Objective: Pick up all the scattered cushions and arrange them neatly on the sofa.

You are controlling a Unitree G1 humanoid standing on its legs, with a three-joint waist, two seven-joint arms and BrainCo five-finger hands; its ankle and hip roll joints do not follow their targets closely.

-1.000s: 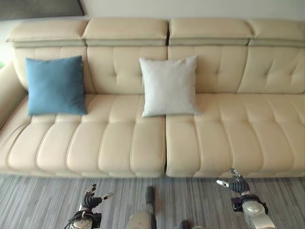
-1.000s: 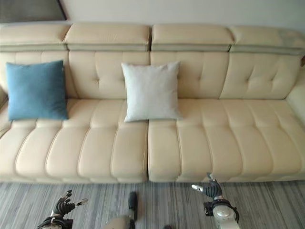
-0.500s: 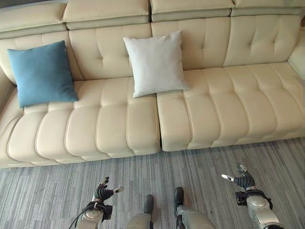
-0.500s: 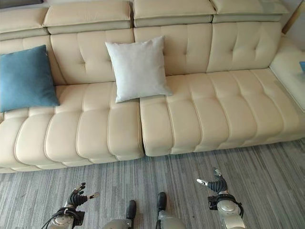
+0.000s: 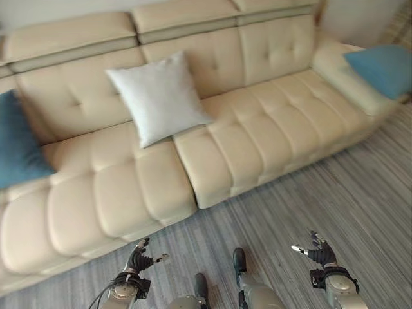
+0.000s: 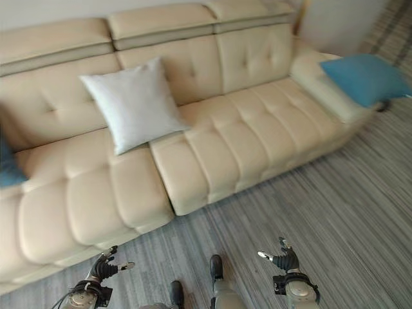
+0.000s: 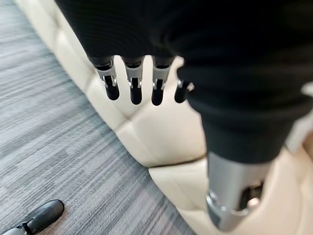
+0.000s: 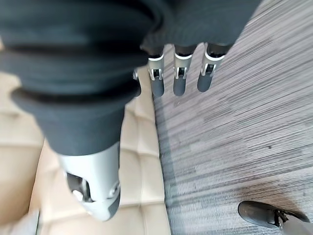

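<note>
Cream sofa carries a white cushion mid-seat and a blue cushion askew on its far-right arm, while both empty, slack-fingered robot hands, left robot hand and right robot hand, hang low over the floor, so a long reach could tip it off.

No lettering, labels, numbers or signs can be read anywhere in these views.
</note>
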